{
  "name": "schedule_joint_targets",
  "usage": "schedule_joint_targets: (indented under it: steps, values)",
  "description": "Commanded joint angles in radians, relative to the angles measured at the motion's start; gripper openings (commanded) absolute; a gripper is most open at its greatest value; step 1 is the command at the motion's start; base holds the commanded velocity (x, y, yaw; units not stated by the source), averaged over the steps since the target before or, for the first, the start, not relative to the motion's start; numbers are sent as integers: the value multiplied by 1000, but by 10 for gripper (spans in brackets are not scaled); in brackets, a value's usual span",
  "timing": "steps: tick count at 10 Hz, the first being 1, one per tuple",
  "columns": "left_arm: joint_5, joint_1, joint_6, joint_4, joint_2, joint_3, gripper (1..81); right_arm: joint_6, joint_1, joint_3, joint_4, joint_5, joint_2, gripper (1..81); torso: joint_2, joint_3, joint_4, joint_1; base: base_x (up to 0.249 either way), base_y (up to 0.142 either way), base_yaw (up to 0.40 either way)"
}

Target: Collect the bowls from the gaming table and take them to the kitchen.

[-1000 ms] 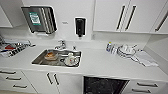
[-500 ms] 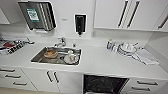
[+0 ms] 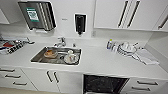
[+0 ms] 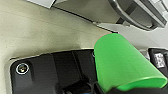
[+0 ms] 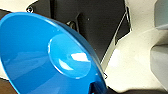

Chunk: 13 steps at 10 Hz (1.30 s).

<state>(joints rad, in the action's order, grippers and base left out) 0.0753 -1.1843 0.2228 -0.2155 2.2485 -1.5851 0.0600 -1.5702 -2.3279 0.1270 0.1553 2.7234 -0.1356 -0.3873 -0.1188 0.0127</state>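
Bowls fill both wrist views: a bright green bowl [image 4: 125,65] sits right at the left gripper, a blue bowl [image 5: 47,57] right at the right gripper, hollow side showing. Each pair of jaws is holding its bowl. Ahead lies the kitchen counter [image 3: 100,62] with a steel sink [image 3: 57,55] holding dishes, a paper-towel dispenser [image 3: 37,15] and soap dispenser [image 3: 80,23] above.

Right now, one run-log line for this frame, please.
place: kitchen counter, sink ahead | left: green bowl | right: blue bowl | bowls not yet set down
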Motion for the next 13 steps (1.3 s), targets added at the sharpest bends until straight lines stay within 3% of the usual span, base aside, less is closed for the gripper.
schedule_joint_targets:
  steps: [1,3,4,7,9,11,13]
  values:
    - [-124,180,4,21,-136,172,10,0,15,4,0,-65,-20,10,0,0,0,0,0,0,0]
    - [-199,281,6,41,-157,227,10,0,17,4,2,-65,-18,10,0,0,0,0,0,0,0]
    - [-264,345,10,56,-158,247,10,0,17,6,3,-65,-18,10,0,-39,0,0,0,0,0]
    - [-405,523,67,54,-115,264,10,0,14,9,5,-60,-18,10,0,-141,0,0,0,0,0]
    - [-486,645,118,53,-72,261,10,0,14,7,3,-59,-18,10,1,-112,0,1,0,0,0]
    - [-568,764,179,41,-12,254,10,0,15,7,3,-59,-15,10,2,-136,0,1,0,0,0]
    - [-591,840,197,45,46,238,10,0,17,4,3,-59,-9,10,2,-137,0,2,0,0,0]
